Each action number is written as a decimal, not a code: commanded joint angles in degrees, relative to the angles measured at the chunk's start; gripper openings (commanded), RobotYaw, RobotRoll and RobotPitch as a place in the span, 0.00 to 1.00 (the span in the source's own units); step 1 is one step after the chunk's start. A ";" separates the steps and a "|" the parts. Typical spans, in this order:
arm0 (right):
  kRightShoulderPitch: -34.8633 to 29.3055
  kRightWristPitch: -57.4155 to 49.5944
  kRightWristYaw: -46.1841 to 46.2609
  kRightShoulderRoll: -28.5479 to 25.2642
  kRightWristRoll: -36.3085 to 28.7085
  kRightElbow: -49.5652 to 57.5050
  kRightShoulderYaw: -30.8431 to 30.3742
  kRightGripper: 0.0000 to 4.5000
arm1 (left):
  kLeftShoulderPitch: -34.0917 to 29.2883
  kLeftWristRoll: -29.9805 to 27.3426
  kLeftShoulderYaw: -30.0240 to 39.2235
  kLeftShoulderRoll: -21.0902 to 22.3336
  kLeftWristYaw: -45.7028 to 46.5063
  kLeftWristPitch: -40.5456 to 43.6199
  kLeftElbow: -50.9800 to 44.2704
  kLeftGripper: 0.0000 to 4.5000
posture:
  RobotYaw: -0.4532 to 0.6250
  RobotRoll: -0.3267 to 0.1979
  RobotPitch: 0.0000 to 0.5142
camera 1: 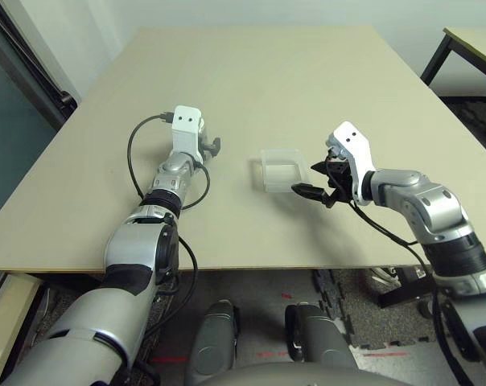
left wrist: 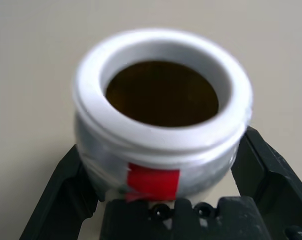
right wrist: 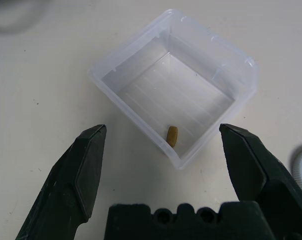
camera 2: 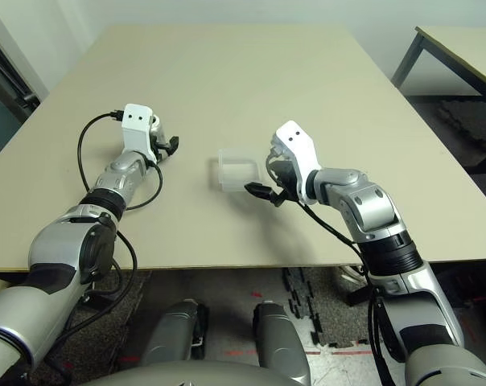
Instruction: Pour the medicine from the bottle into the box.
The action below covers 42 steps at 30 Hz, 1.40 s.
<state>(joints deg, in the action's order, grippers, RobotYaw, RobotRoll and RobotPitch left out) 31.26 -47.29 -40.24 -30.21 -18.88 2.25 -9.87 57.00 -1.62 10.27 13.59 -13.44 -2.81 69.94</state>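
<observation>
The bottle (left wrist: 161,130), uncapped, is sitting clamped between the left gripper's (left wrist: 163,165) fingers (left wrist: 66,195), left of the box (right wrist: 177,85). The box is resting on the table (camera 1: 251,88), holding one yellow-brown pill (right wrist: 172,135). The right gripper (right wrist: 166,165) is hovering beside it, jaws spread wide.
</observation>
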 commanded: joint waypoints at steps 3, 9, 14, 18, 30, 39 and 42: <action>0.30 -0.45 -0.29 0.00 -0.23 0.53 1.04 1.00 | -2.66 -1.19 -0.10 -0.12 -1.12 0.50 -4.43 0.99 | 0.51 0.62 0.17; 0.70 -0.19 -0.60 0.23 -0.09 -0.10 0.74 1.00 | -5.68 -1.66 -0.20 0.30 -1.11 2.00 -9.47 0.99 | 0.53 0.62 0.17; 0.88 -0.10 -0.99 0.22 0.01 -0.40 0.69 1.00 | -8.34 -2.14 -0.14 0.46 -0.64 4.10 -15.02 0.99 | 0.53 0.62 0.18; 0.88 0.01 -1.14 0.32 0.10 -0.60 0.67 1.00 | -10.25 -2.70 -0.21 0.44 -0.57 6.58 -19.66 0.99 | 0.53 0.62 0.18; 0.53 -0.13 -1.46 0.43 0.12 -0.42 0.42 1.00 | -15.86 -3.22 -1.58 0.53 -2.22 14.16 -32.61 0.99 | 0.55 0.62 0.20; 0.27 -0.01 -1.62 0.62 0.19 -0.45 0.39 1.00 | -22.27 -3.81 -2.16 0.32 -2.39 20.04 -43.82 0.99 | 0.56 0.62 0.20; 0.18 -0.07 -1.64 0.63 0.15 -0.31 0.48 1.00 | -25.49 -4.06 -2.22 0.28 -2.11 22.71 -49.88 0.99 | 0.56 0.62 0.20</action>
<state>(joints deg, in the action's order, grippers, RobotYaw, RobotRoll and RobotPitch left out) 31.88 -47.28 -41.77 -29.58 -18.87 1.96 -9.76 33.03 -4.77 8.43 13.95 -15.66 17.93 22.98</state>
